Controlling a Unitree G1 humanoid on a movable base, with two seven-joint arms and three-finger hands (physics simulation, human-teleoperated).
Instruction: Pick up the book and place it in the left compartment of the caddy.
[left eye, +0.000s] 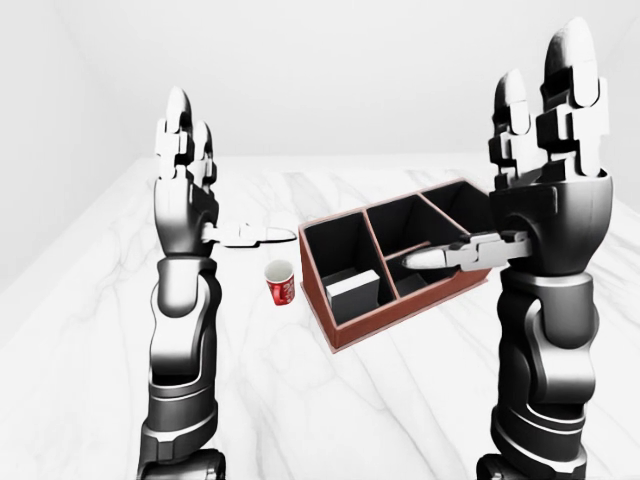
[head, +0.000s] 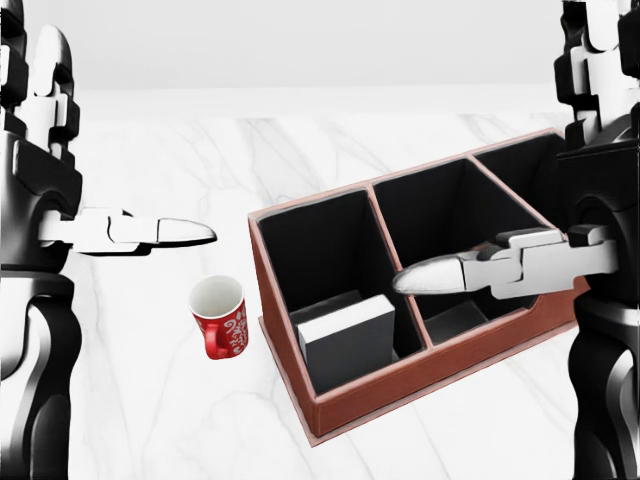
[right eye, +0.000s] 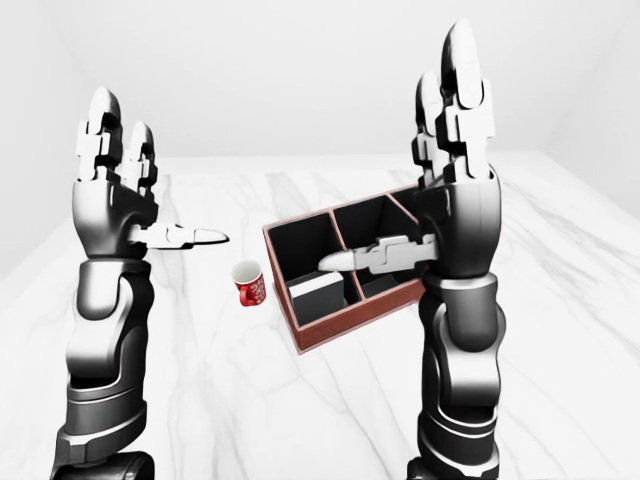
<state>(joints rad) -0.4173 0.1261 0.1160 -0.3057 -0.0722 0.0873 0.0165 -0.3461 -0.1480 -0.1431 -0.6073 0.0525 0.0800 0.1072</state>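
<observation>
The book (head: 348, 338), dark-covered with white page edges, stands inside the left compartment of the red-brown caddy (head: 400, 385), leaning against its near wall. Nothing holds it. My left hand (left eye: 232, 172) is raised high on the left of the left-eye view, fingers straight up and thumb pointing right, well above the table. My right hand (left eye: 482, 148) is raised the same way on the right, open, its thumb (head: 470, 270) reaching left over the caddy's middle section in the head view. Neither hand touches anything.
A red mug (head: 220, 317) with white lettering stands just left of the caddy on the white marble table (head: 150, 420). The caddy's middle and right compartments (head: 440, 215) look dark and hold nothing I can see. A pale wall rises beyond the table's far edge.
</observation>
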